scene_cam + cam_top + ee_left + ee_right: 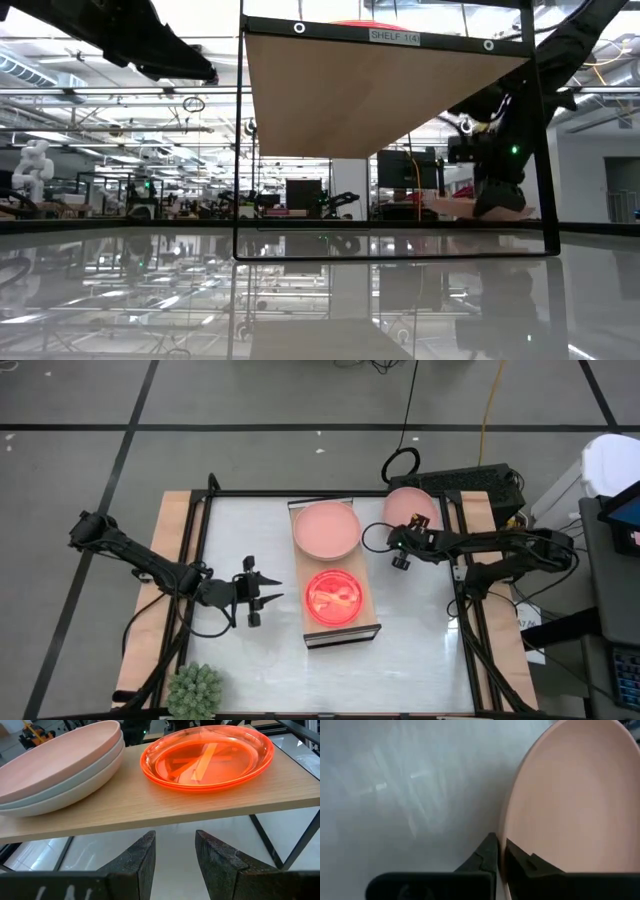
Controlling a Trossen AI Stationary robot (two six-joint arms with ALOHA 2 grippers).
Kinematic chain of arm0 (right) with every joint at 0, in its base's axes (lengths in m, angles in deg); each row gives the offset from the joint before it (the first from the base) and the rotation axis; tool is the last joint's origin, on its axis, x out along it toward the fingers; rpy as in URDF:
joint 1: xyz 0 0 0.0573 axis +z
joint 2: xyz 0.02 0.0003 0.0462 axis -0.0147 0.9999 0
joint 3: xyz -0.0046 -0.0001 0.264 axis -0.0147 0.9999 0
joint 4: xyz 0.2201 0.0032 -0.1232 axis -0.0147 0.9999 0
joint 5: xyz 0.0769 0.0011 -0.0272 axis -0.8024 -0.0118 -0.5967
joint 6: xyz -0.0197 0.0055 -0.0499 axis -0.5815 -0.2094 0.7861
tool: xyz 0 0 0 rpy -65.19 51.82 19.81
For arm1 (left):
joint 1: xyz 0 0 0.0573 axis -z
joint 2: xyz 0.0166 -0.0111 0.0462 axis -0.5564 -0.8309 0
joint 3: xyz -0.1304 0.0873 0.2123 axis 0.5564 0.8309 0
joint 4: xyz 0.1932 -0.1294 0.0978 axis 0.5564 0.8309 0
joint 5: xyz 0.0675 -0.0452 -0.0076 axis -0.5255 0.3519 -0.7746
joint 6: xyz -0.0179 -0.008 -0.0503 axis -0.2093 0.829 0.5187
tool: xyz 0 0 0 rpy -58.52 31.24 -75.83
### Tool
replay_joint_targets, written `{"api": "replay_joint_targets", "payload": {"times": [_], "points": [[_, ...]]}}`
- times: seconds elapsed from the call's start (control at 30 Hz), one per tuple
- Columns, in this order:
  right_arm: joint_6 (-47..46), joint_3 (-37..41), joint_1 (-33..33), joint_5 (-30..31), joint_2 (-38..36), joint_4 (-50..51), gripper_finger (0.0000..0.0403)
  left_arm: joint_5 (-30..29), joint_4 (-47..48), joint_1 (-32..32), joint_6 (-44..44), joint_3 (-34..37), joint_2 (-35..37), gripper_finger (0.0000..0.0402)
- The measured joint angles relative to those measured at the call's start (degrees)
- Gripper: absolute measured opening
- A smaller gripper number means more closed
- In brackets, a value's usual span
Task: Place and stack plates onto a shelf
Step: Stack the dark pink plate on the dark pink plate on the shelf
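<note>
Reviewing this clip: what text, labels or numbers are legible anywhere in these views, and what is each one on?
"SHELF 1/4" on a small white label at the top front edge of the shelf, low view.
No readable text on the plates, either arm, or the white tabletop in the high view or either wrist view.
Any signs in the room behind the table are too small to read.
</note>
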Motion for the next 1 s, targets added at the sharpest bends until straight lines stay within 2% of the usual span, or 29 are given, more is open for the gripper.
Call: {"api": "replay_joint_targets", "payload": {"times": [0.17,0.37,0.67,0.83,1.0], "points": [[0.7,0.0,2.0,-2.9,-6.1,2.6,0.0002,0.0,0.1,0.0,0.1,0.0,0.0,0.0145],[0.5,-0.4,5.1,-2.8,-12.9,5.8,0.0001,0.0,0.2,0.0,0.2,0.0,0.0,0.0145],[-2.7,-9.7,11.1,-2.3,-15.7,14.0,0.0001,0.0,0.1,0.0,1.3,0.0,0.0,0.0145],[-1.8,-13.7,14.7,3.9,-15.5,15.9,0.0,0.0,0.2,0.0,3.4,0.0,0.0,0.0145],[0.4,-18.6,17.9,6.2,-15.6,17.0,0.0,0.0,0.3,0.0,5.6,0.0,0.0,0.0145]]}}
